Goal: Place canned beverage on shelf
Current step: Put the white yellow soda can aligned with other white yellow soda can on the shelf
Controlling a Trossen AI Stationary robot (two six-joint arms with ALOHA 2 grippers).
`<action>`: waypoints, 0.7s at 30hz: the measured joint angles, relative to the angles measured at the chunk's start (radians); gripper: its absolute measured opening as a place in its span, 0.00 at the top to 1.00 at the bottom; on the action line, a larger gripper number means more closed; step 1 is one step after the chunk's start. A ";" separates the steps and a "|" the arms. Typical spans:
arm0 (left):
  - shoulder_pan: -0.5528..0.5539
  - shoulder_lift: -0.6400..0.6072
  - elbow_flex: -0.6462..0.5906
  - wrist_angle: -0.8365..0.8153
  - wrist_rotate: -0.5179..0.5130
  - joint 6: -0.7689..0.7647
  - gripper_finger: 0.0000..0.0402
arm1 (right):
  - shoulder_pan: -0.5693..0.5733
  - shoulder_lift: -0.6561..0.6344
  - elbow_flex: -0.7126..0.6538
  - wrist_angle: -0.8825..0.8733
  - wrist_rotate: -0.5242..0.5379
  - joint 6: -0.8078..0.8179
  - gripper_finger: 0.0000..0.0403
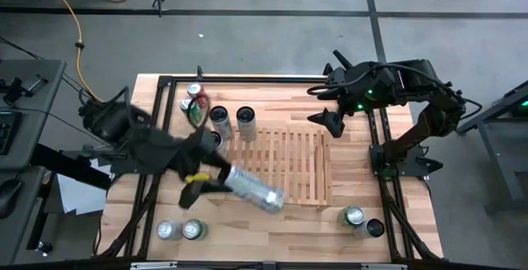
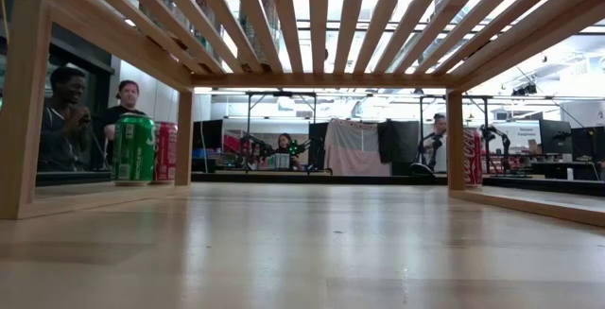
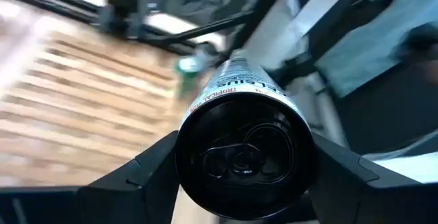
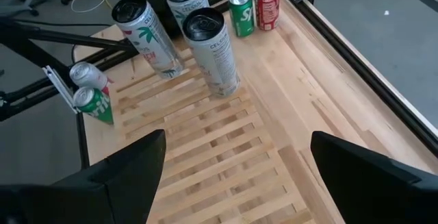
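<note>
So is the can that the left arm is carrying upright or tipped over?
Tipped. The silver can lies nearly sideways in the left gripper, over the shelf's edge; the left wrist view looks straight at its end.

Three tall cans (image 1: 233, 123) crowd the shelf's (image 1: 289, 167) far-left corner; its remaining slats lie open.

1. We see the left gripper (image 1: 200, 181) smeared by motion blur at the shelf's (image 1: 285, 167) eight o'clock.
2. The held can's (image 3: 241, 148) label is mostly hidden behind its own end.
3. The right gripper's fingers (image 4: 116, 176) are cut off by the frame edge.
</note>
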 joint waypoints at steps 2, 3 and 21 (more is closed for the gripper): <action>0.050 0.042 0.084 -0.125 0.013 0.051 0.41 | 0.000 0.000 0.000 0.000 0.000 -0.001 0.13; 0.075 0.062 0.106 -0.180 0.019 0.075 0.41 | 0.000 0.000 0.000 0.000 0.000 -0.001 0.13; 0.251 0.222 0.048 -0.380 -0.026 0.466 0.40 | 0.000 0.000 0.000 0.004 0.002 0.022 0.13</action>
